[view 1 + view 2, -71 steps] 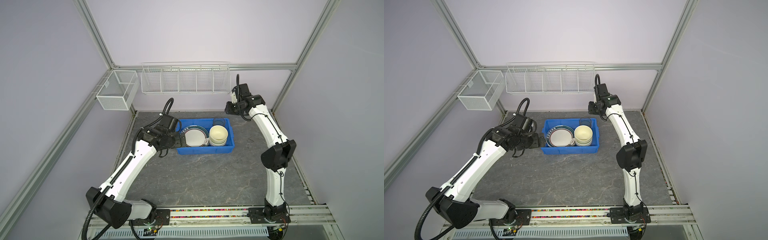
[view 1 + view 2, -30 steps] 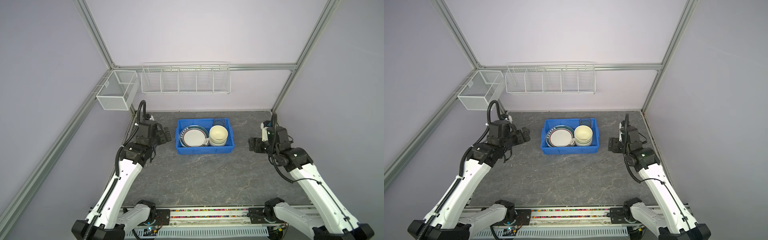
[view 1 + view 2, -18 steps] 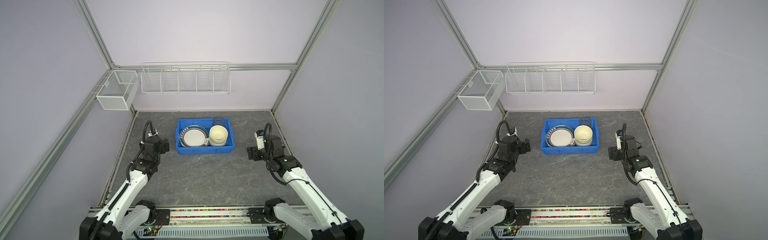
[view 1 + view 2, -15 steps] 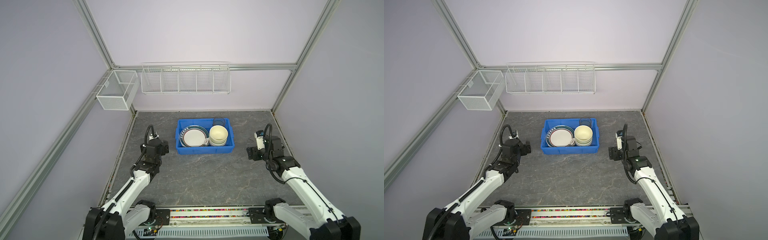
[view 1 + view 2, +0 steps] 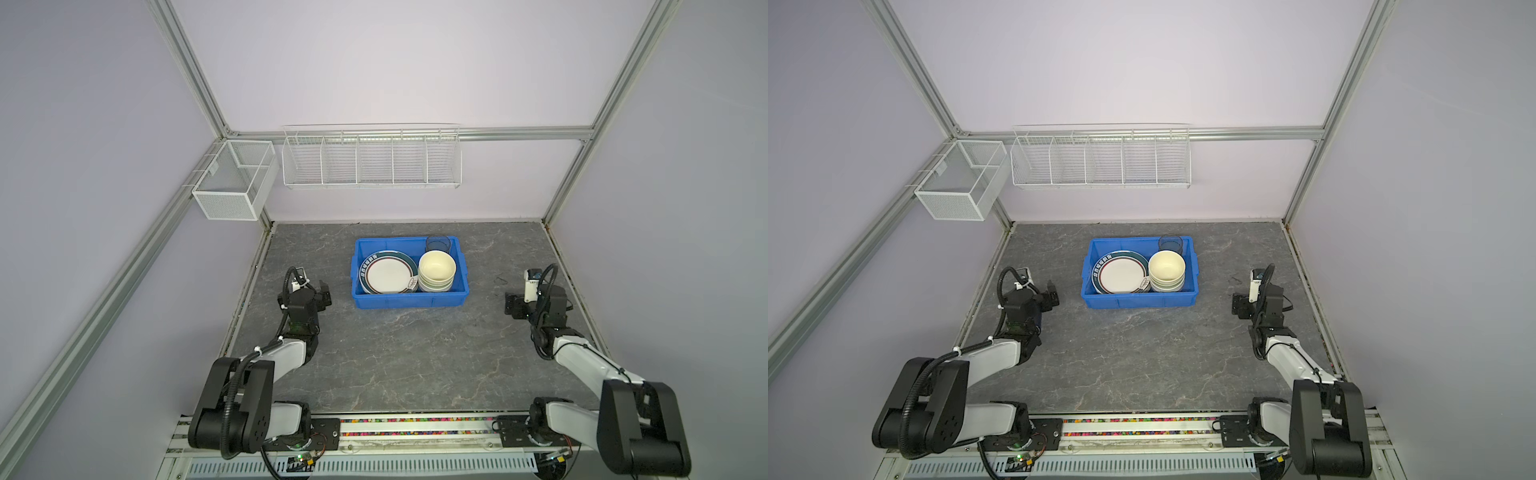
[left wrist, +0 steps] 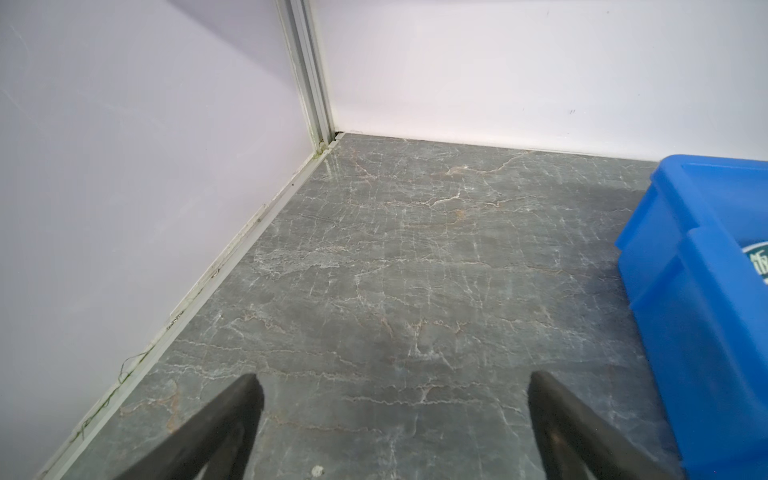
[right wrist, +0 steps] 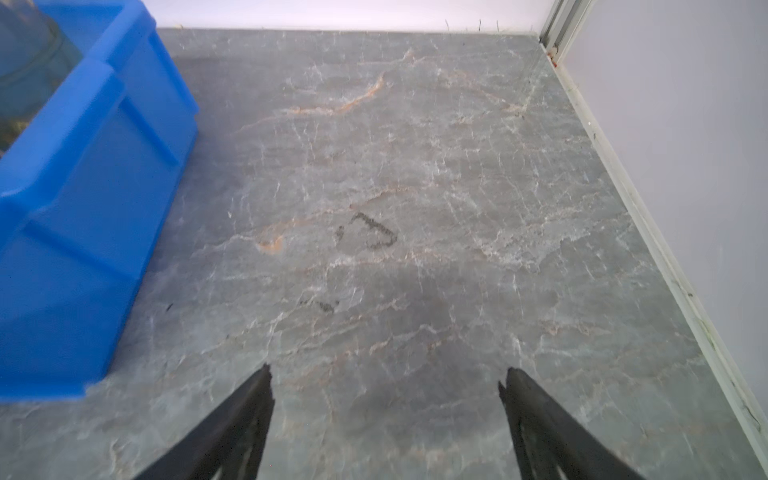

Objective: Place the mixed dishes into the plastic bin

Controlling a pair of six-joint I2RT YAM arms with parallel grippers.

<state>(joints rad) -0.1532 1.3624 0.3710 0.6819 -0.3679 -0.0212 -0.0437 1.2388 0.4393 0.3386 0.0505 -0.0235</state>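
Blue plastic bin point(image 5: 409, 300) w/ plate point(image 5: 388, 275), bowls point(image 5: 436, 268), cup point(image 5: 437, 243) inside.
We see left gripper point(image 6: 392, 386) & right gripper point(image 7: 386, 376) both wide, empty, either side of bin.

Left arm point(image 5: 286, 353) and right arm point(image 5: 582, 359): white links, black joints, looped black cables; left tool point(image 6: 392, 381) and right tool point(image 7: 387, 375) black, tapered.

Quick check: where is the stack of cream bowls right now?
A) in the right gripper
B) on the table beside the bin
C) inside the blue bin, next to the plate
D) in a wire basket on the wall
C: in both top views the cream bowls stand inside the blue bin, beside the teal-rimmed plate.
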